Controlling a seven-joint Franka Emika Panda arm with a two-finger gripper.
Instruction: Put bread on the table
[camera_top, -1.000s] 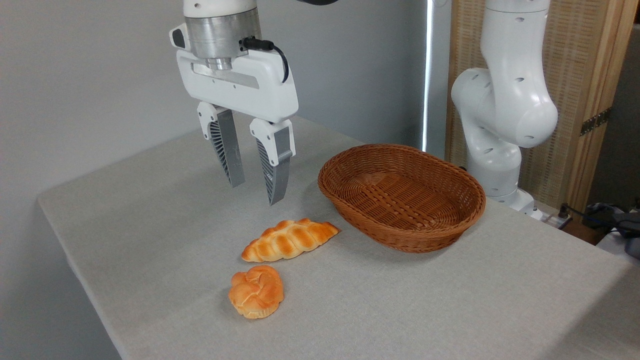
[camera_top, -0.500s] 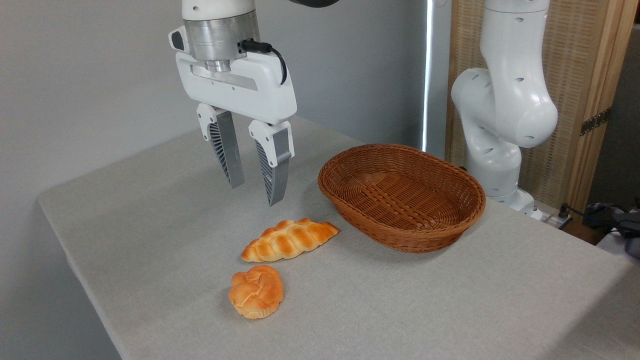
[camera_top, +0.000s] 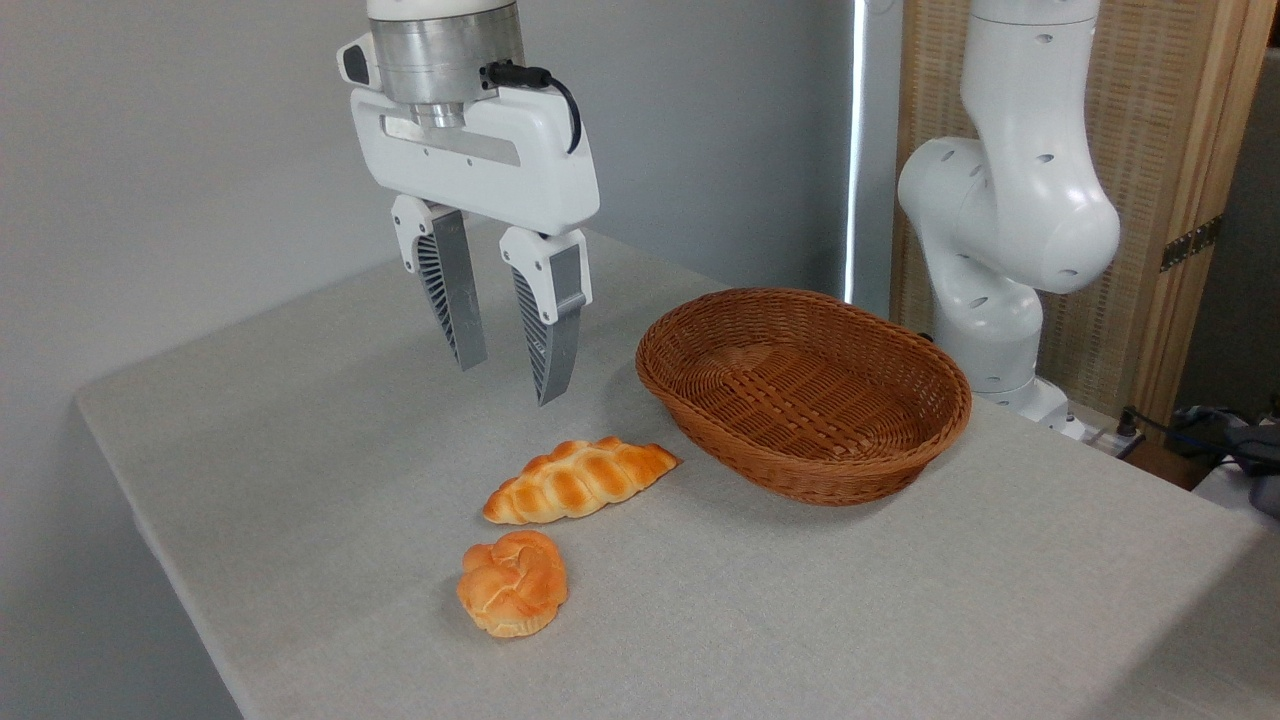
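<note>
The bread (camera_top: 513, 583), a small round golden-orange bun with a knotted top, lies on the light grey table (camera_top: 300, 450) near its front edge. My gripper (camera_top: 510, 384) hangs in the air well above and behind the bun, fingers pointing down. Its jaws stand open with nothing between them. Nothing touches the bun.
A longer braided loaf (camera_top: 580, 479) lies just behind the bun, below the gripper. A brown oval wicker basket (camera_top: 803, 391) stands to the right, with nothing in it. The robot's white base (camera_top: 1005, 230) rises at the table's far right.
The gripper has shifted very slightly, with the arm's base joint turning a little. The bun, loaf and basket have not moved.
</note>
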